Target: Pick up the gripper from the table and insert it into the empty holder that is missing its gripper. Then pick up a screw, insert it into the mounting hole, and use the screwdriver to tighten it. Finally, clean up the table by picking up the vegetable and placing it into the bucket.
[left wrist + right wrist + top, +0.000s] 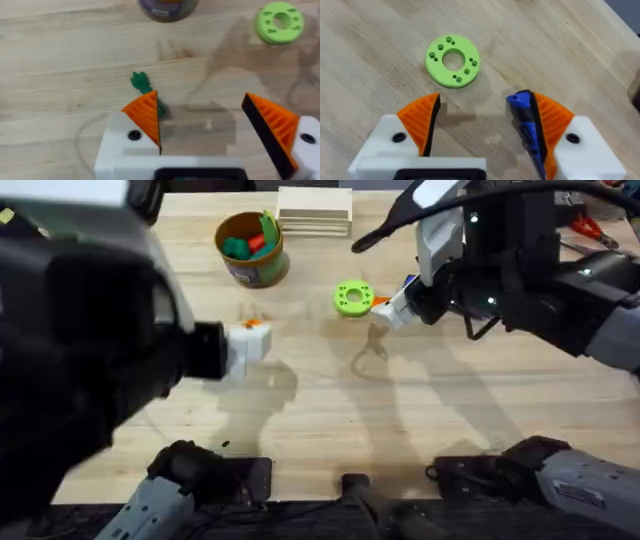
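I'm working over a pale plank table (330,410), with a stack of light wooden boards (314,210) at its far edge and some red-handled tools (588,227) off at the far right. The bucket (252,248) stands near the far edge, left of the boards, with green and red toy pieces inside. A green ring (352,298) lies flat toward the middle.

My left gripper (207,127) hangs low over the wood with its fingers (145,117) wide apart and nothing between them. The vegetable (141,83) lies flat on the table just beyond the tip of one finger, its leafy end pointing away from the gripper, toward the bucket.

My right gripper (480,125) hovers just beside the ring, fingers spread. The screwdriver (526,125) lies against the inner face of one pad, its long axis along that finger; whether it is actually held I cannot tell
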`<action>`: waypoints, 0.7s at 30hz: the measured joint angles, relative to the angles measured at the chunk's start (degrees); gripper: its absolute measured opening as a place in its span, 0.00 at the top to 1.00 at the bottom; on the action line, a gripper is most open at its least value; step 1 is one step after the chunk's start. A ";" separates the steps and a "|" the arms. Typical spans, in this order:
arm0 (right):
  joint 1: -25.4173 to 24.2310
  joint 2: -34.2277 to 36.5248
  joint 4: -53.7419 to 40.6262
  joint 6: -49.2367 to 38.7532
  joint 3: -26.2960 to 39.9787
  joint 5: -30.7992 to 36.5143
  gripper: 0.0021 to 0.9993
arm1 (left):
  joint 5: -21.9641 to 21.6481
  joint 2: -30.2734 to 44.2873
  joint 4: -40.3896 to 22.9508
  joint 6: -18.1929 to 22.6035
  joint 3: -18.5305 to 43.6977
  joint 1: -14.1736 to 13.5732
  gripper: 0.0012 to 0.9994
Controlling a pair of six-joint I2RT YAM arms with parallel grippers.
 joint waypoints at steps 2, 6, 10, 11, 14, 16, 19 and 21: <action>0.07 0.00 0.00 0.01 0.01 0.00 0.01 | -0.98 2.98 1.35 -0.50 0.43 0.65 0.01; 0.09 0.00 0.00 0.00 0.02 0.00 0.01 | -0.83 7.54 1.52 -0.94 0.48 0.83 0.01; 0.09 0.02 0.00 0.00 0.00 0.00 0.01 | -0.83 10.75 1.12 -4.79 0.48 1.79 0.01; 0.09 0.01 0.00 0.01 0.01 0.00 0.01 | -0.82 11.57 1.21 -6.89 0.48 2.59 0.01; 0.09 0.01 0.00 0.01 0.01 0.01 0.01 | -0.83 15.44 1.30 -12.69 0.52 5.97 0.01; 0.09 0.02 0.00 0.00 0.02 0.00 0.01 | -0.83 19.12 1.79 -15.23 0.52 7.97 0.01; 0.09 0.00 0.00 0.00 0.00 0.00 0.01 | -0.81 25.26 2.53 -18.98 0.52 10.34 0.01; 0.09 0.02 0.00 0.00 0.00 0.00 0.01 | -0.81 29.09 2.78 -20.68 0.52 11.44 0.01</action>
